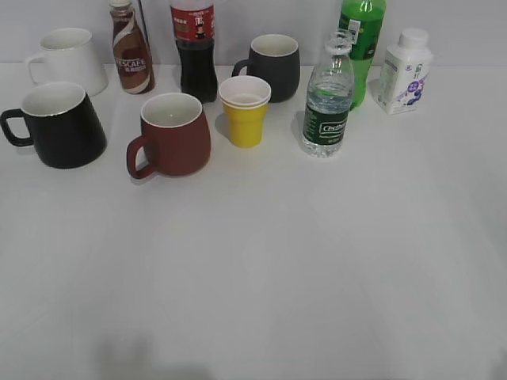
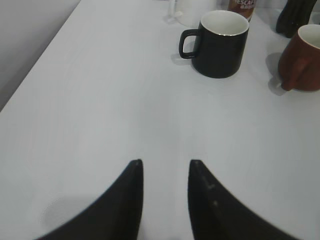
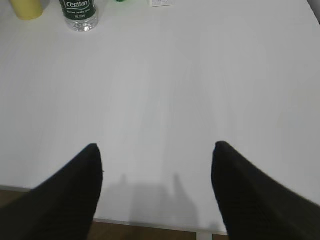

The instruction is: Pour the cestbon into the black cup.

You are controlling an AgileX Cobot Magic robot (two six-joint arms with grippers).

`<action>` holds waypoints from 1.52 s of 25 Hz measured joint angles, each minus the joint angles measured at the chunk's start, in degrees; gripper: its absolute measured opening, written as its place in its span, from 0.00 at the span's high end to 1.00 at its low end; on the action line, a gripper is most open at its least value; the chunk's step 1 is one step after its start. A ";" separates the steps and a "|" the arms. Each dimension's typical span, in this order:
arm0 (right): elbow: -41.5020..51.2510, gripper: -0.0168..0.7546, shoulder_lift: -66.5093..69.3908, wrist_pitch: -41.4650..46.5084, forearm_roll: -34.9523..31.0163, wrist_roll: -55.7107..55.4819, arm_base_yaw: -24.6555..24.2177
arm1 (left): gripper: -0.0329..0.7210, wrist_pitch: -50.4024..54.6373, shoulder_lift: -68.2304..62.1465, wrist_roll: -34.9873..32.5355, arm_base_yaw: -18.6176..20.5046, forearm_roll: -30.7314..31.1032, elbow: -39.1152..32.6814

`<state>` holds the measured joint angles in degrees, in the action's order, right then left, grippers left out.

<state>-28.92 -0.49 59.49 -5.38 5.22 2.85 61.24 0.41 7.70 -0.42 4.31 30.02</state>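
The cestbon (image 1: 327, 103), a clear capless bottle with a dark green label, stands upright at the back right of the white table; its base shows at the top left of the right wrist view (image 3: 79, 12). The black cup (image 1: 62, 124) stands at the far left, handle to the left; it also shows in the left wrist view (image 2: 221, 44), well ahead of my left gripper (image 2: 166, 162). My left gripper is open and empty above the table. My right gripper (image 3: 157, 147) is open wide and empty near the table's front edge. Neither gripper shows in the exterior view.
A reddish-brown mug (image 1: 173, 133), a yellow cup (image 1: 245, 110), a dark grey mug (image 1: 273, 66), a white mug (image 1: 70, 60), a cola bottle (image 1: 195, 49), a coffee bottle (image 1: 131, 49), a green soda bottle (image 1: 361, 43) and a white milk bottle (image 1: 405, 71) stand along the back.
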 joint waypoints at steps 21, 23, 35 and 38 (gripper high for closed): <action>0.00 0.31 0.00 0.00 0.00 0.00 0.00 | 0.65 0.00 0.00 0.00 0.00 0.00 0.00; 0.00 0.31 0.00 0.00 0.00 0.00 0.00 | 0.65 0.00 0.00 0.00 0.00 0.00 0.00; 0.00 0.31 0.00 0.00 0.00 0.00 0.00 | 0.65 0.00 0.00 0.00 0.00 0.00 0.00; 0.00 0.31 0.00 0.00 0.00 0.00 0.00 | 0.65 -0.25 0.00 0.00 0.00 0.00 0.25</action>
<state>-28.92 -0.49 59.49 -5.38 5.22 2.85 60.99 0.41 7.70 -0.42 4.31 30.27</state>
